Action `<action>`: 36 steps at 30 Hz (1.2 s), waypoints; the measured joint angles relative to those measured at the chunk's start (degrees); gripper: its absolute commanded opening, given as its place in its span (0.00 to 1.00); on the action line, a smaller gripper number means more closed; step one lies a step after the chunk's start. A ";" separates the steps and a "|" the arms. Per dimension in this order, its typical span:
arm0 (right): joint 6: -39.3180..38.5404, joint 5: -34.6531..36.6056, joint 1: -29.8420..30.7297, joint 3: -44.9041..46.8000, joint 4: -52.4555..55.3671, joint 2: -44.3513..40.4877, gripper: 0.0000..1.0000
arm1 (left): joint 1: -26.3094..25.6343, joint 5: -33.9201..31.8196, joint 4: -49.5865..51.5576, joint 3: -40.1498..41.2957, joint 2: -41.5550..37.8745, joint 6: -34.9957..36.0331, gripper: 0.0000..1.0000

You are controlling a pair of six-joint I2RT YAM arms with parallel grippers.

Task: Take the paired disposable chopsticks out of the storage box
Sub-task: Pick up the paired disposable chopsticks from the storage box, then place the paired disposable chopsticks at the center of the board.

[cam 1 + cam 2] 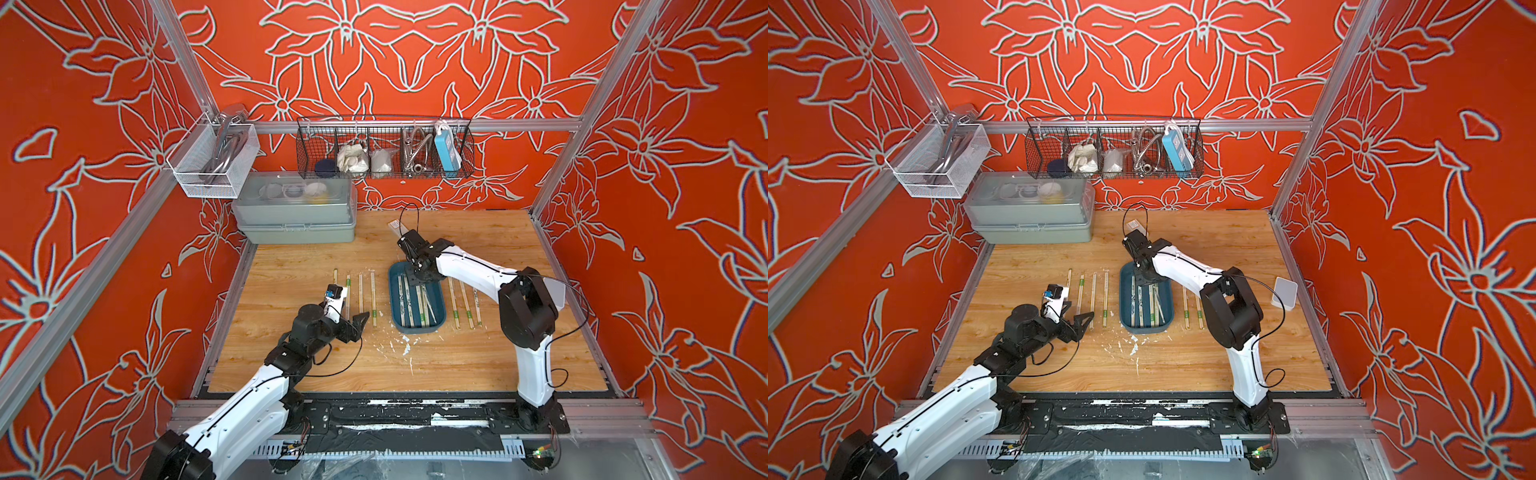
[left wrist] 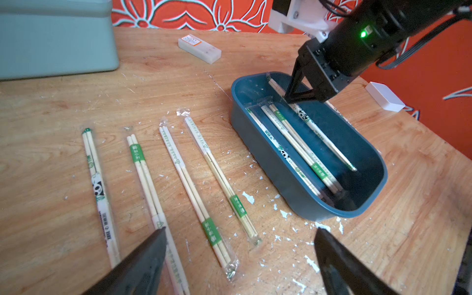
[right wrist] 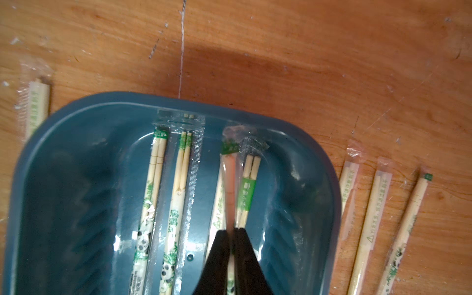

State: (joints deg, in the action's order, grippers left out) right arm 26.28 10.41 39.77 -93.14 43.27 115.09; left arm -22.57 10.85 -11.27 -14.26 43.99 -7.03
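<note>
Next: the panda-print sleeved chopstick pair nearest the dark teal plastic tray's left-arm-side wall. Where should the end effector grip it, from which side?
Probably mid-length, across its narrow width, straight down from above. That panda-print pair lies flat on the tray floor, bare floor one side, a narrow gap to its neighbour; the walls block sideways approaches.

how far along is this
Done: seven are out on the table, four pairs left of the storage box, three pairs right of it. In hand: right gripper shut on one pair inside the box; left gripper open, empty. Left: four or five in the box, held one included.
</note>
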 measured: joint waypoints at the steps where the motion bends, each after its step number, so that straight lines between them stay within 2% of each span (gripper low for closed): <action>1: -0.02 0.00 0.00 0.00 0.00 -0.55 0.10 | 0.00 0.04 0.00 0.00 -0.02 0.00 0.95; 17: -0.61 -1.79 -1.70 0.48 -0.24 -11.37 0.08 | -0.04 1.88 -0.85 0.00 -0.46 -0.07 0.97; 23: -1.86 -3.30 -6.36 5.77 -0.37 -14.88 0.08 | -0.04 1.90 -0.87 0.00 -0.33 -0.07 0.97; 29: -4.00 -5.77 -14.21 13.38 -1.27 -19.52 0.08 | -0.04 1.90 -1.11 0.00 0.42 -0.07 0.97; 36: -7.39 -5.29 -20.50 18.93 -2.25 -21.84 0.07 | -0.04 1.92 -1.73 0.00 1.55 -0.09 0.97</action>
State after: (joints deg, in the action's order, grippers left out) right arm 18.90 5.13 19.27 -74.22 41.01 93.25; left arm -22.61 12.78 -12.99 -14.26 45.54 -7.11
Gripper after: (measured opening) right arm 0.077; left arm 0.970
